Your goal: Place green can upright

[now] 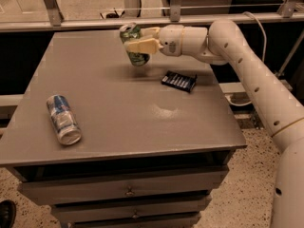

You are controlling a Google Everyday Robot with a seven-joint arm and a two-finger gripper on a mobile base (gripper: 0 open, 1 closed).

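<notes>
The green can [134, 45] has a mottled green and pale label and a silver top. It is held near the back middle of the grey table [118, 108], nearly upright with its top leaning a little to the left. My gripper [138, 39] is shut on the green can from the right, one cream finger in front of it and one behind. The can's base is at or just above the table top; I cannot tell if it touches.
A blue-and-silver can [63, 119] lies on its side at the table's front left. A dark flat packet [179, 81] lies right of the green can. A rail with metal posts [142, 20] runs behind the table. Drawers are below the front edge.
</notes>
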